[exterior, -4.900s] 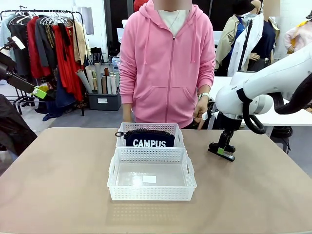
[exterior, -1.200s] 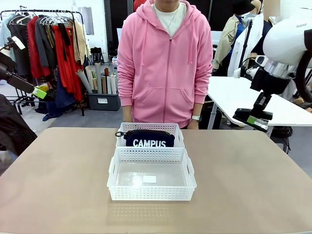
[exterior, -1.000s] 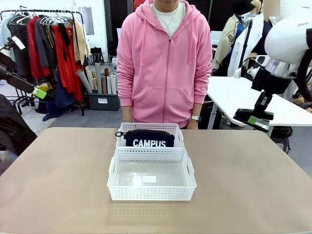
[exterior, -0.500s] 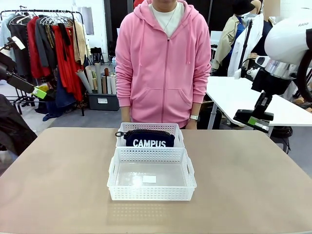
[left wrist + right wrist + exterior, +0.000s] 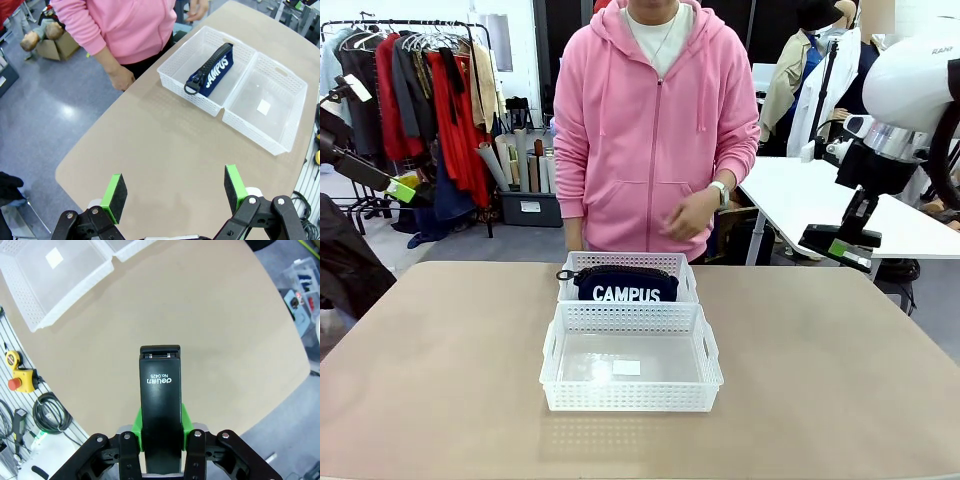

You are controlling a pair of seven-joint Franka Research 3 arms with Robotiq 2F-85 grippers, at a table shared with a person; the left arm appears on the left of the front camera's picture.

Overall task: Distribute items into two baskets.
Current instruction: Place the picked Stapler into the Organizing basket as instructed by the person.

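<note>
R gripper [image 5: 160, 432] is clamped on the small black desk stapler [image 5: 160, 400], held high off the table's R side, well apart from both white perforated plastic baskets. L gripper [image 5: 172, 192] hovers w/ jaws wide, holding nothing. Navy soft zip pouch w/ white "CAMPUS" print [image 5: 625, 285] lies in the far basket [image 5: 626, 262]; near basket [image 5: 630, 400] holds only what's prob. a label sticker. Person in pink hoodie has a hand [image 5: 685, 215] raised above the far basket. Risks: stapler grip looks narrow, could pivot or slip in transit; a high release could bounce it out; the arm's path may cross that hand.
</note>
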